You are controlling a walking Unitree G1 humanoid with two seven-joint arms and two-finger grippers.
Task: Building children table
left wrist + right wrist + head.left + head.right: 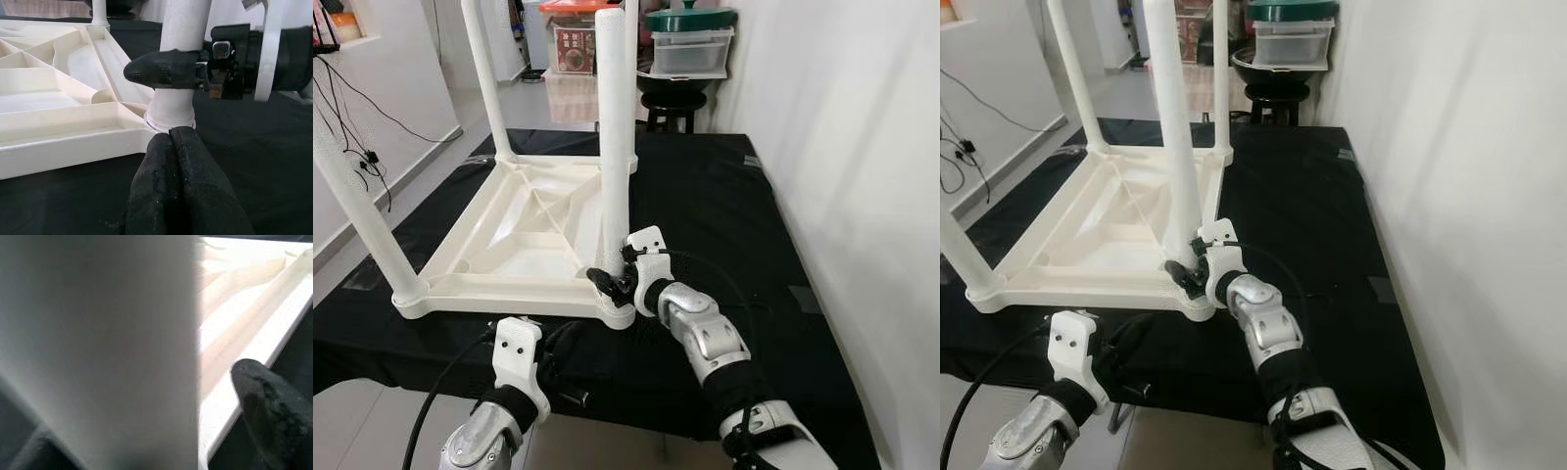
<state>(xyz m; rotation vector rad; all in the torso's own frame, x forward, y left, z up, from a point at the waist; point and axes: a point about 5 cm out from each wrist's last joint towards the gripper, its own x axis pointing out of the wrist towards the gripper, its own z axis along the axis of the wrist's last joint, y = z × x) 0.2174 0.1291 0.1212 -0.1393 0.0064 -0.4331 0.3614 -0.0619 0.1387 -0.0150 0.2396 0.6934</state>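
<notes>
The upturned table top [524, 230] lies on the black cloth [724, 206]. The right gripper [612, 277] is open at the nearest leg [612, 127] just above its socket; the left gripper [178, 161] rests closed nearby (idle). Uneven pushing could jam the leg askew.

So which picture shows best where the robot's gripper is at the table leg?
The left wrist view: the right gripper is open at the near leg just above its socket. The eye views show it smaller. The right wrist view is a blurry close-up of the leg.
</notes>
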